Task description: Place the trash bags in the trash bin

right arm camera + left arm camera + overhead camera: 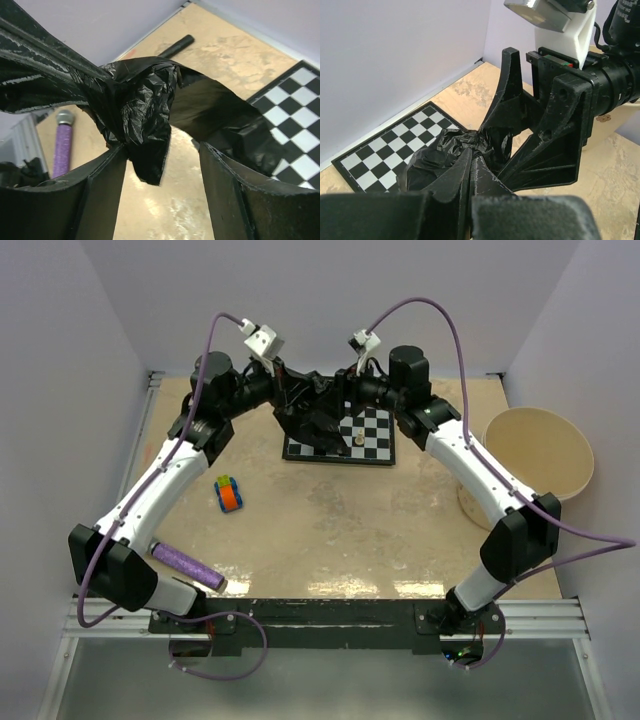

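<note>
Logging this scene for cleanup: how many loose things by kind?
Crumpled black plastic trash bag: 1
Short black roll: 1
Purple textured roll: 1
Cream plastic bin: 1
Black-and-white chessboard: 1
Multicoloured toy car: 1
Small tan piece on board: 1
Total: 7

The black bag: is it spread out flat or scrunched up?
Scrunched up: the trash bag is a wrinkled wad pinched by the left hand, with loose film hanging below.

Plain pale-lilac walls stand behind the left claw and right claw and close in on either side. Below them spreads a mottled tan tabletop (glossy, with bright glare patches well nearer than the claws), edged by a metal rail.
</note>
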You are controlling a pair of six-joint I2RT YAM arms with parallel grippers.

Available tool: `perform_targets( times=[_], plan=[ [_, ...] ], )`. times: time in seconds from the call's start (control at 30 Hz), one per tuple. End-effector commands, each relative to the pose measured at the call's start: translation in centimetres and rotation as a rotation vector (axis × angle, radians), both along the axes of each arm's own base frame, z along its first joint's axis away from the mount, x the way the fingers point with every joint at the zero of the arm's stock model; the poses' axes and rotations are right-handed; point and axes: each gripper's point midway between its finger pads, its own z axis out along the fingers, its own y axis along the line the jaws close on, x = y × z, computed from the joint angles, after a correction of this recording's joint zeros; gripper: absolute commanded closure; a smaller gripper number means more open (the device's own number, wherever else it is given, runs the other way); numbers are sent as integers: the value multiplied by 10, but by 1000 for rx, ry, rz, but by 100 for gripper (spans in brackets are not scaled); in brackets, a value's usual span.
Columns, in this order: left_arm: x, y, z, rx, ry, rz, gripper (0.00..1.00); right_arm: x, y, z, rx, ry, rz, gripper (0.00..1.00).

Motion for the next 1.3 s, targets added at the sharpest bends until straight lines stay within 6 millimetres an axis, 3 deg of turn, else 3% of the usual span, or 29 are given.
perform_targets(
  times=[0.0, 0.17, 0.37, 0.5, 0.57, 0.7, 1.0, 1.07, 1.13, 1.27],
  plan=[
    [-3, 9, 20, -16, -69, 30, 100, -6, 11, 37, 139, 1, 46, 36],
    [-3, 13, 18, -9, -62, 53, 100, -2, 10, 59, 181, -34, 37, 31],
    [-9, 10, 21, -23, -58, 24, 100, 13, 11, 57, 183, -40, -5, 16],
    [-15, 7, 26, -28, -68, -8, 100, 39, 0, 51, 140, -50, -156, 16],
    [-20, 8, 29, -30, -77, -16, 100, 46, -2, 49, 124, -57, -182, 22],
    [-29, 10, 32, -21, -92, -29, 100, 52, -1, 45, 97, -80, -180, 44],
    [-29, 34, 37, 67, -162, 77, 100, 62, -31, 42, 2, -144, -281, 44],
    [-26, 42, 38, 87, -172, 128, 100, 62, -41, 43, -5, -147, -286, 51],
    [-22, 50, 37, 135, -211, 168, 100, 54, -42, 47, 19, -146, -231, 66],
    [-20, 56, 30, 158, -222, 188, 100, 20, -23, 50, 103, -121, -1, 79]
  ],
)
